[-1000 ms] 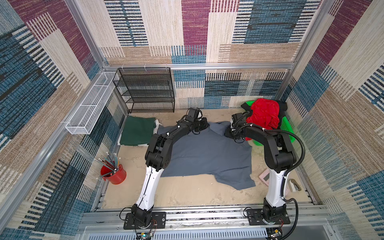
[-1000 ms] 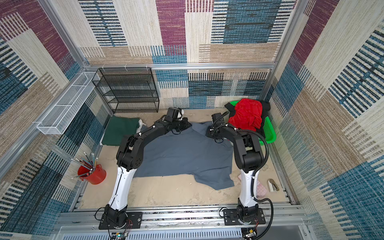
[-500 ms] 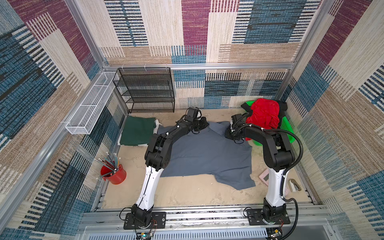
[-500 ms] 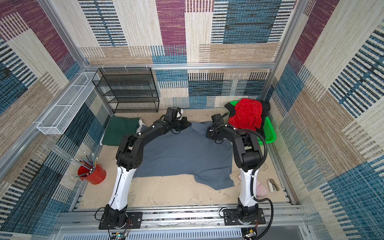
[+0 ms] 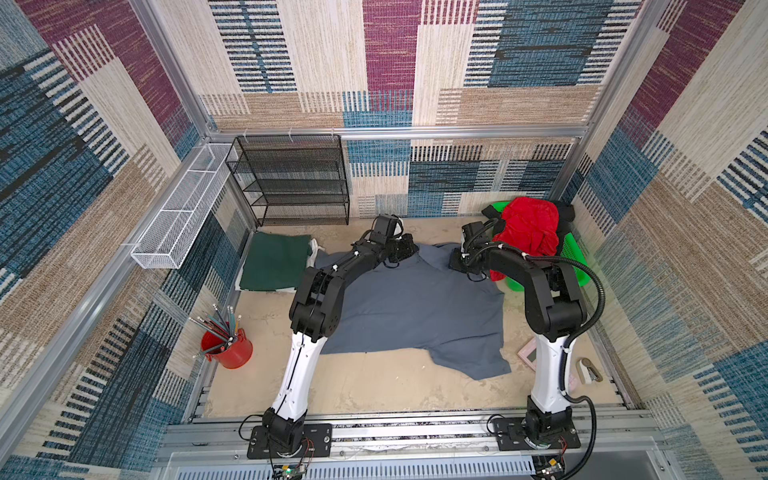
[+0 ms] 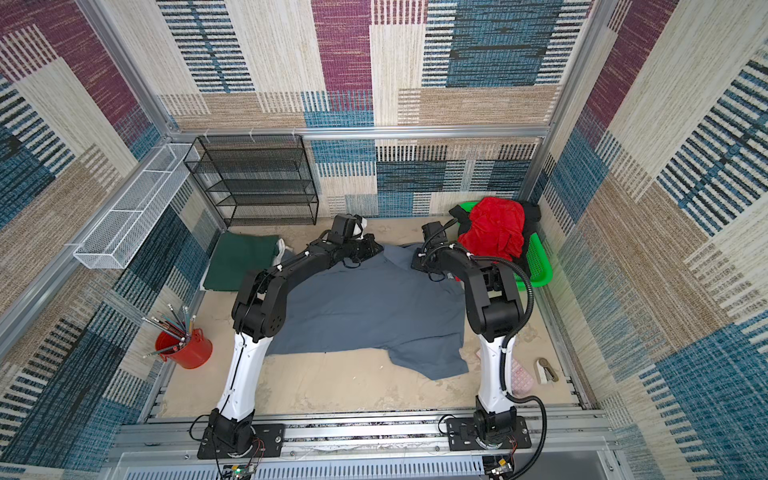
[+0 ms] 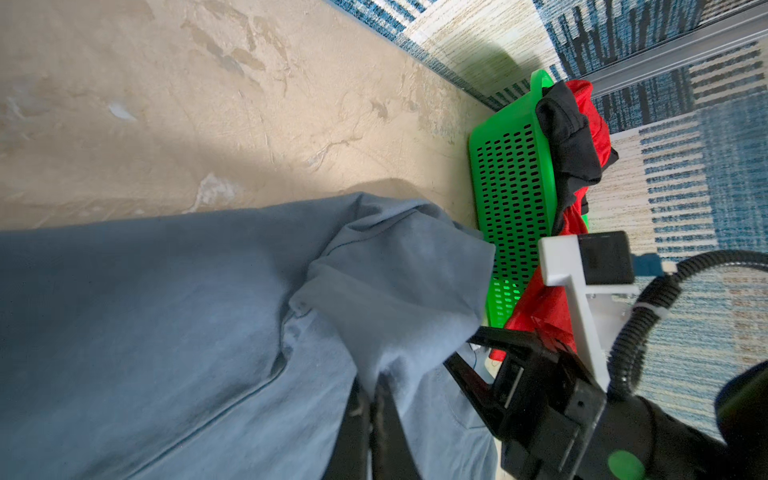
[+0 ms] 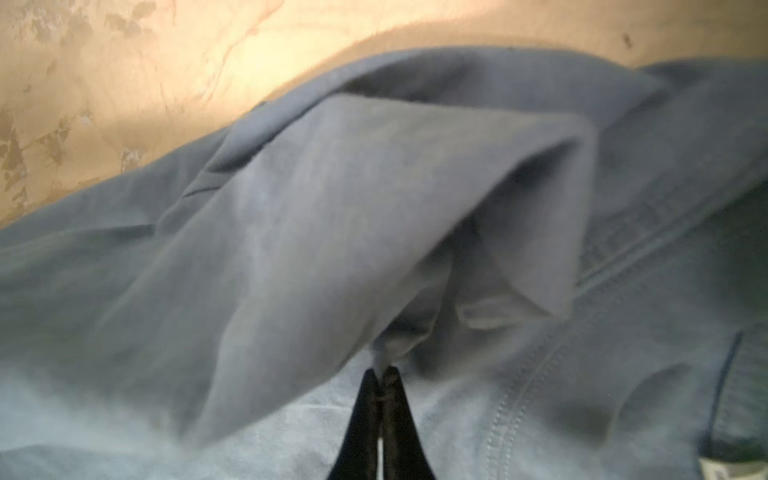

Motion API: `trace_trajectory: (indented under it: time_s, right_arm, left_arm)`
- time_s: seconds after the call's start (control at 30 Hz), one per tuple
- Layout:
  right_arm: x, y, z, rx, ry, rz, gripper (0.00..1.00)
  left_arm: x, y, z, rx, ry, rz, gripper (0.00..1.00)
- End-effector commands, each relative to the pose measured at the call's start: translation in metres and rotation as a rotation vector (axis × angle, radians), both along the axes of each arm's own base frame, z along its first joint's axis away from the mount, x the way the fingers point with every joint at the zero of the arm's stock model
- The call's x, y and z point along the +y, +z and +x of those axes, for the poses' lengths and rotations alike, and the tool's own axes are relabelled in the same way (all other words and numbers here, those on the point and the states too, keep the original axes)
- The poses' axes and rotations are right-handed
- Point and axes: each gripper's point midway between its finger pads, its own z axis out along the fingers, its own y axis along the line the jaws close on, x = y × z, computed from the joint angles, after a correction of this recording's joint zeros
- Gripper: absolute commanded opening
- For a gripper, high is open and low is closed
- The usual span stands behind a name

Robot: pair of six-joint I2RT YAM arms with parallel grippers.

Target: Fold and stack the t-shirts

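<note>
A slate grey t-shirt [image 5: 415, 307] [image 6: 374, 307] lies spread over the sandy table in both top views. My left gripper [image 5: 409, 251] sits at its far edge. In the left wrist view this gripper [image 7: 372, 390] is shut on a raised fold of grey cloth [image 7: 395, 282]. My right gripper [image 5: 457, 264] is at the far right corner of the shirt. In the right wrist view it [image 8: 380, 372] pinches a lifted grey flap [image 8: 374, 208]. A folded dark green t-shirt [image 5: 274, 266] lies at the left on a white one [image 5: 313, 253]. Red [image 5: 528, 224] and black [image 5: 565, 212] t-shirts are heaped in the basket.
The green mesh basket [image 5: 575, 257] stands at the back right, close to my right arm. A black wire shelf [image 5: 291, 178] and a white wire tray [image 5: 183, 208] line the back left. A red cup of pencils [image 5: 228, 349] stands front left. A pink calculator [image 5: 530, 353] lies front right.
My right gripper has closed on the far edge of the grey t-shirt. The left gripper has stayed shut on its fold, and both arms have barely shifted.
</note>
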Motion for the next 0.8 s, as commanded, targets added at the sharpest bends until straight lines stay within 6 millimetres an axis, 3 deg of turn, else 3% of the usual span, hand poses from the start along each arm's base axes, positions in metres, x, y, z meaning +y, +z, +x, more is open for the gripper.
trace_trajectory:
  time_s: [0.0, 0.17, 0.3, 0.53, 0.77]
  right_arm:
    - [-0.005, 0.007, 0.002, -0.016, -0.010, -0.032, 0.00]
    - [-0.017, 0.037, -0.002, -0.083, -0.049, -0.067, 0.00]
    - [-0.025, 0.052, -0.016, -0.110, -0.068, -0.085, 0.00]
    - [-0.037, 0.055, -0.050, -0.098, -0.096, -0.099, 0.00]
    - [-0.046, 0.061, -0.078, -0.109, -0.121, -0.101, 0.00]
  left_arm:
    - [-0.002, 0.007, 0.000, -0.006, -0.006, -0.026, 0.00]
    - [-0.003, 0.009, -0.007, -0.003, -0.020, -0.025, 0.00]
    - [0.000, 0.000, -0.016, 0.018, -0.022, -0.008, 0.00]
    - [-0.001, -0.017, -0.035, 0.059, -0.035, -0.008, 0.00]
    - [-0.019, -0.024, -0.066, 0.092, -0.091, 0.015, 0.00]
